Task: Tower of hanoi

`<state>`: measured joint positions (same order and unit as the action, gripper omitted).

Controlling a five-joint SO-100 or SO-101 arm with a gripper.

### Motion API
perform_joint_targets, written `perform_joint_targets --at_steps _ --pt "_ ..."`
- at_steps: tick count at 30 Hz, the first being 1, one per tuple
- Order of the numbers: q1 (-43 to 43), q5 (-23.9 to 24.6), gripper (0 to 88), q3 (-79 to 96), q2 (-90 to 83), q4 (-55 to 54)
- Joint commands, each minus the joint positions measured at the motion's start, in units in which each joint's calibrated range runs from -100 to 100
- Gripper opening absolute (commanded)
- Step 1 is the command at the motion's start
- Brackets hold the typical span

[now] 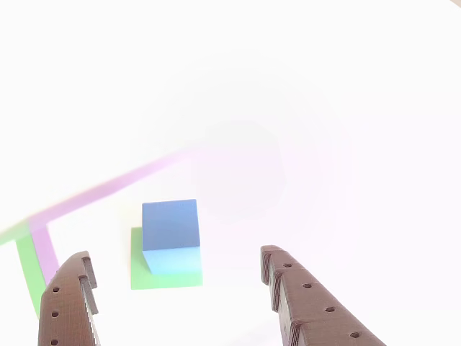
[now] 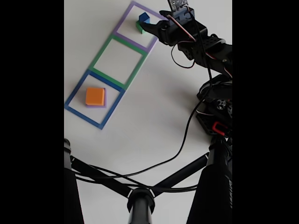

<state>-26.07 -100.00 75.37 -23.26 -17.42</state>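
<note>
surface: plain matte white tabletop [image 2: 154, 116], heavily overexposed in the other view, where it washes out to near pure white. no walls or room visible; black bars flank the fixed view on both sides.

three flat strip outlines of squares sit in a row on the table, running diagonally in the fixed view: purple square outline [image 2: 122, 35] at top, green square outline [image 2: 105, 46] in the middle, blue square outline [image 2: 77, 95] at the bottom left. adjacent squares share edges.

cubes: blue cube [image 1: 170, 231] sits on top of the green cube [image 1: 166, 277], stacked inside the purple outline. orange cube [image 2: 95, 96] sits on the purple cube [image 2: 96, 105], stacked inside the blue outline. the green outline between them holds nothing.

gripper [image 1: 176, 285]: dark brown printed fingers, wide open, holding nothing. in the other view the fingers flank the blue/green stack, one on each side, with clear gaps and no contact. in the fixed view the gripper [image 2: 145, 27] is at the purple outline, right at the stack.

arm [image 2: 205, 51]: black, cables looping off it across the table. black tripod or stand legs [image 2: 140, 196] fill the bottom of the fixed view.

writing: no readable brands, labels or text; one small red part on the arm base, too small to read.
</note>
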Motion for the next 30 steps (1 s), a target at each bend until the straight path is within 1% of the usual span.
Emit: perform_joint_targets --at_steps 1,6,16,21,30 --pt "0.48 0.0 25.4 -2.37 5.29 -6.88" --pt "1.43 0.0 25.2 -3.28 11.75 -14.0" --pt "2.11 0.0 24.3 -7.46 21.28 -21.37" --pt "2.01 0.0 23.1 -9.82 24.03 -22.1" --pt "2.87 0.0 17.5 -8.82 24.51 -22.75"
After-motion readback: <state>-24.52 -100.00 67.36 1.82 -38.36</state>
